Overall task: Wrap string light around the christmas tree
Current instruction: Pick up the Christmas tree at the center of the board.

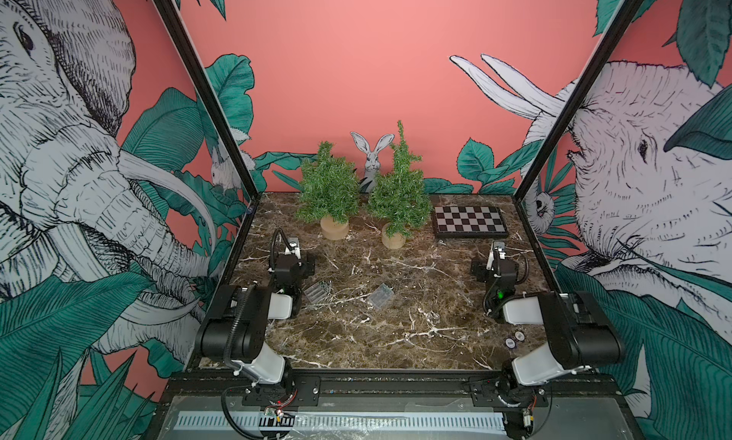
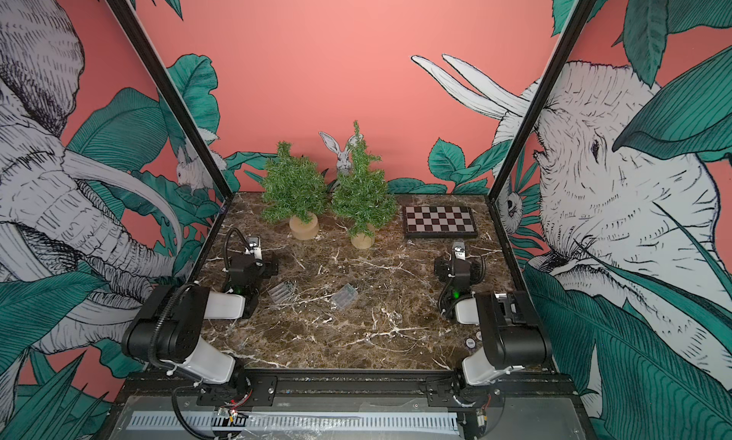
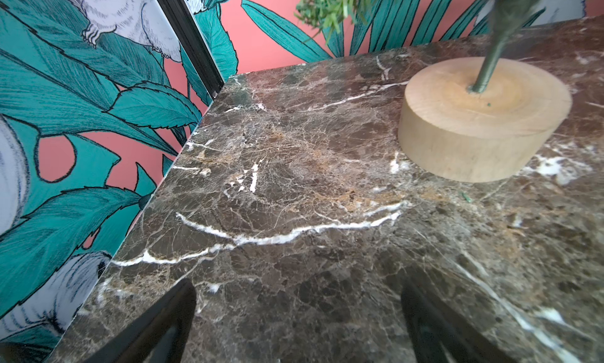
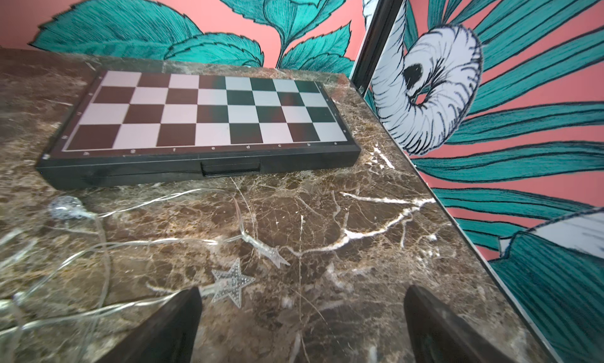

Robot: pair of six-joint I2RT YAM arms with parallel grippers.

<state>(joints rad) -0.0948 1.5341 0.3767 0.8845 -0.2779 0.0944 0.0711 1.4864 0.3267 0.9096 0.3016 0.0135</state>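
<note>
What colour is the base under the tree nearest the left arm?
The base is pale tan, unpainted-looking wood; clearest in the left wrist view.

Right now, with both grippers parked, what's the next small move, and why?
Probably ease the right gripper forward and down onto the wire beside the transparent star-shaped light, then close. Its jaws are open and empty. The clear string light lies loose on the brown marble table just ahead of them, and the two small green Christmas trees show no wire on them.
</note>
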